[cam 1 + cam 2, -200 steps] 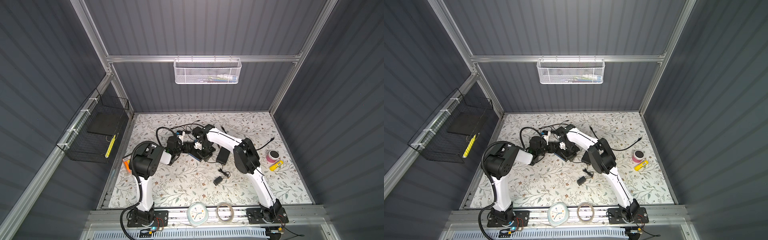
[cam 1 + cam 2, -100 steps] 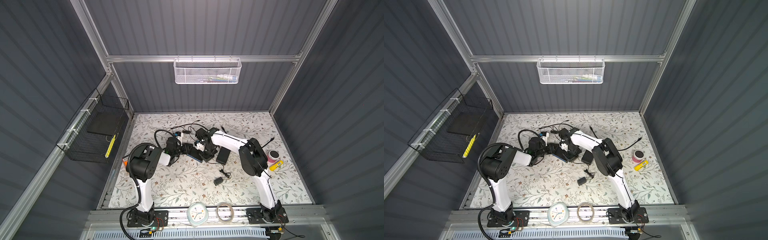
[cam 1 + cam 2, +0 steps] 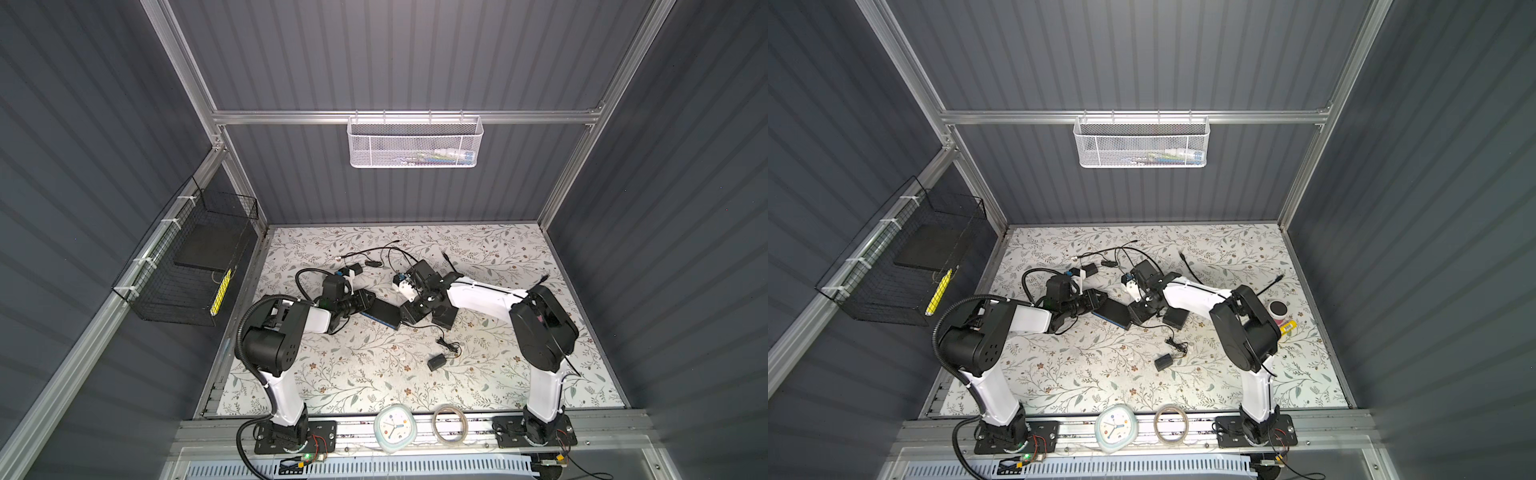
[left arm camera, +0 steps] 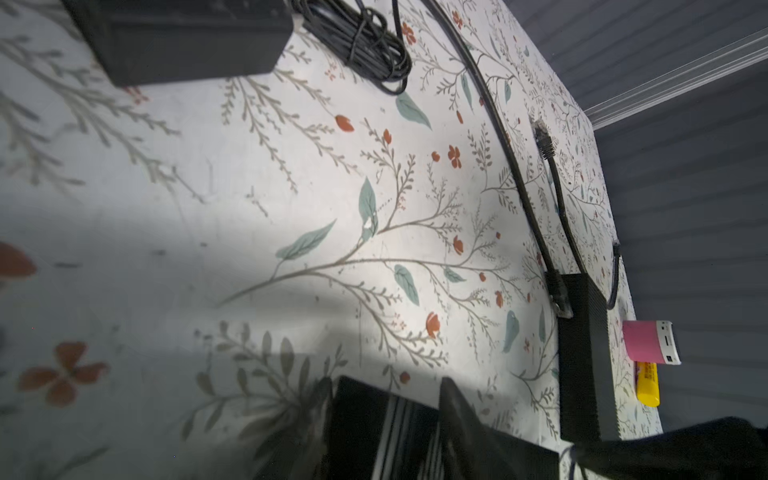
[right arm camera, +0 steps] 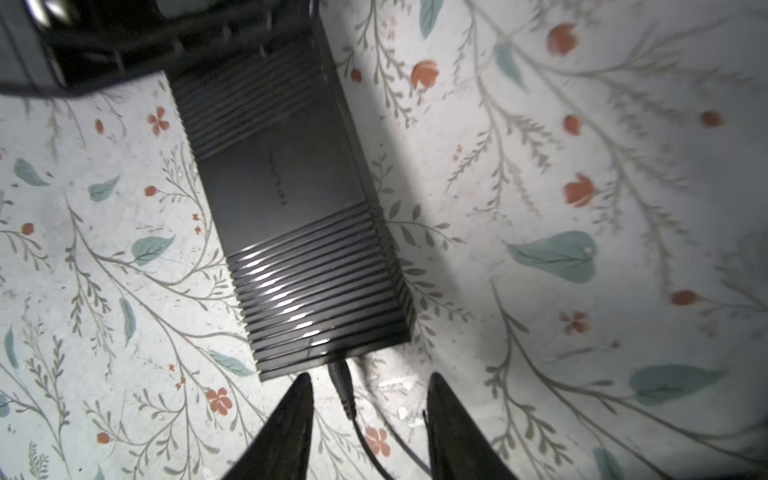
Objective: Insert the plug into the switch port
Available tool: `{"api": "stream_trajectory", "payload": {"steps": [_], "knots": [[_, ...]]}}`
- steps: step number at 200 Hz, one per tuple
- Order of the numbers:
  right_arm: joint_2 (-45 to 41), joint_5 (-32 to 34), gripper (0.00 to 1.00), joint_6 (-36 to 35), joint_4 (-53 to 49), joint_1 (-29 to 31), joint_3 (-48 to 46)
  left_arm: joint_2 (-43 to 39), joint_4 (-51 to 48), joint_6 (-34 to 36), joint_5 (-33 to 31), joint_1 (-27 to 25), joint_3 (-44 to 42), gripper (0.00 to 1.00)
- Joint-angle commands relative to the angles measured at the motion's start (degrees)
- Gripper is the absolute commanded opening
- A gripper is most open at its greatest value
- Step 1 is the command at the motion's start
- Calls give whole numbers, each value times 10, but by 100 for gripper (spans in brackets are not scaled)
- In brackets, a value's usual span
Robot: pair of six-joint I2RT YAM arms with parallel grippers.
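Right gripper [image 5: 369, 377] has opened, plug [image 5: 341, 384] apparently seated in the switch port [image 5: 336, 360].

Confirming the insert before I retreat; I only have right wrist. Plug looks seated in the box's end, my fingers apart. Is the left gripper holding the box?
Observer: Yes. In the left wrist view the left gripper has the black box between its fingers.
Operator: Where does the plug's cable go?
Observer: In a top view the cable runs to a small black adapter lying on the mat.
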Motion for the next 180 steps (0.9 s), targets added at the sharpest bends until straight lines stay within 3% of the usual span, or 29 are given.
{"api": "stream_trajectory", "payload": {"steps": [1,28,57,100,180], "knots": [[-37,-24,47,30,50,-20,-31,22,-259,-20,-19,-2,-40,44],[-49,-58,40,-3,16,-23,-42,-6,-292,-5,-38,2,-24,45],[-49,-31,28,-64,-57,-21,-42,-24,-321,24,-40,5,0,46],[-49,-18,39,-108,-61,-11,-50,-26,-346,65,-28,5,43,49],[23,-4,31,-122,-42,18,-21,-16,-364,93,-9,5,51,48]]}}
